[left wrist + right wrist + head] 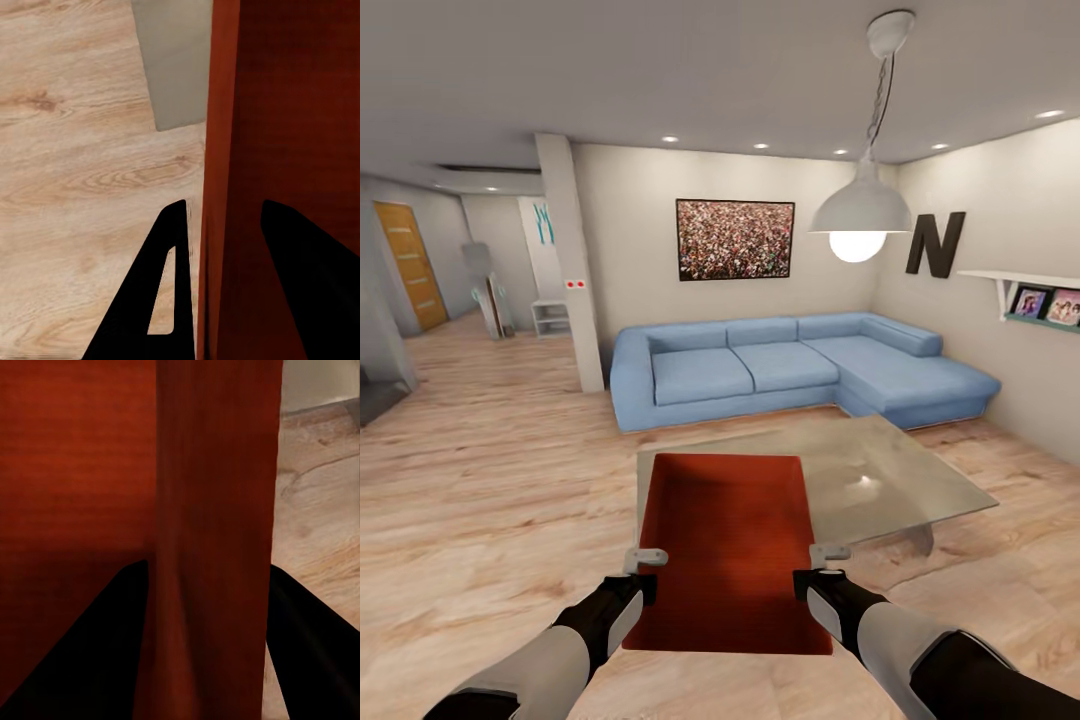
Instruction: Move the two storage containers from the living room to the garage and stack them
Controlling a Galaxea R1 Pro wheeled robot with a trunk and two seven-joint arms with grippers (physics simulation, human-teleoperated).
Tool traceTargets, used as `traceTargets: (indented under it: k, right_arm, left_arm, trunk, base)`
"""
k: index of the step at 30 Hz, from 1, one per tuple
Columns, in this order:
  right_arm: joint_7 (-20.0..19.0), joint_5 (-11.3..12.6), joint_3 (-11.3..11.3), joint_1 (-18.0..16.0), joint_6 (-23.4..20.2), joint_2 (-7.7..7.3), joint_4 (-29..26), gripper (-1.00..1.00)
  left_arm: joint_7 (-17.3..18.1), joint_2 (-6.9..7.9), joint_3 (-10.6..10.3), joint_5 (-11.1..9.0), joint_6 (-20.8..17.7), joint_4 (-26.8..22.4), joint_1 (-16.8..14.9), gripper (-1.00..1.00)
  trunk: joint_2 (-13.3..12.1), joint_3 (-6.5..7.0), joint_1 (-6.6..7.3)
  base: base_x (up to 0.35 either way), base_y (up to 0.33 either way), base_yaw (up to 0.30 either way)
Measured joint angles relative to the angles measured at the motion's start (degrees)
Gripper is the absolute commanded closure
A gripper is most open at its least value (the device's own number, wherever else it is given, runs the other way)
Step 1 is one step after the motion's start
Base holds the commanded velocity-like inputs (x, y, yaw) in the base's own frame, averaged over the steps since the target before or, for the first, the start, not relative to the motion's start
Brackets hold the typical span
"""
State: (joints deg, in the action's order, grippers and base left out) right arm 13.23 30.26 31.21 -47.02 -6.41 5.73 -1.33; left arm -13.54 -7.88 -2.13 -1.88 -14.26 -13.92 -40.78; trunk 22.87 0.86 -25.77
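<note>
One storage container point(725, 550) is in play here, an orange-red bin held out in front of the robot over the near corner of the glass worktop point(900, 480) in the living room. From the head camera, the left tool point(643, 573) sits on the bin's left wall and the right tool point(818, 570) on its right wall, so the load is carried evenly between both arms, which I'd guess keeps it level for the trip to the garage. A blue sofa point(790, 365) sits behind the worktop.

Left wrist camera: the left tool point(225, 285) straddles the bin wall point(225, 150), one finger outside over the wood floor point(75, 150), one inside, pinched onto it.

Right wrist camera: same deal, the right tool point(206, 660) is clamped across the wall point(217, 510), fingers either side.
</note>
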Motion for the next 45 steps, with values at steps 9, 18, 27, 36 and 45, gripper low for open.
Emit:
traceTargets:
  k: [9, 18, 27, 36, 45]
  right_arm:
    - [0.0, 0.0, 0.0, 0.0, 0.0, 0.0, 0.0, 1.0]
    - [0.0, 0.0, 0.0, 0.0, 0.1, 0.0, 0.0, 1.0]
    - [0.0, 0.0, 0.0, 0.0, 0.1, 0.0, 0.0, 1.0]
    - [0.0, 0.0, 0.0, 0.0, 0.1, 0.0, 0.0, 1.0]
    - [0.0, -0.1, 0.0, 0.0, 0.1, 0.0, 0.0, 1.0]
  left_arm:
    - [0.0, 0.0, 0.0, 0.0, 0.0, 0.0, 0.0, 1.0]
    - [0.0, 0.0, 0.0, 0.0, 0.1, 0.0, 0.0, 1.0]
    - [0.0, 0.0, 0.0, 0.0, 0.1, 0.0, 0.0, 1.0]
    - [0.0, 0.0, 0.0, 0.0, 0.1, 0.0, 0.0, 1.0]
    - [0.0, -0.01, 0.0, 0.0, 0.1, 0.0, 0.0, 1.0]
  trunk:
    - [0.0, 0.0, 0.0]
    - [0.0, 0.0, 0.0]
    - [0.0, 0.0, 0.0]
    - [0.0, 0.0, 0.0]
    - [0.0, 0.0, 0.0]
  base:
    - [0.0, 0.0, 0.3]
    - [0.0, 0.0, 0.3]
    - [0.0, 0.0, 0.3]
    - [0.0, 0.0, 0.3]
    - [0.0, 0.0, 0.3]
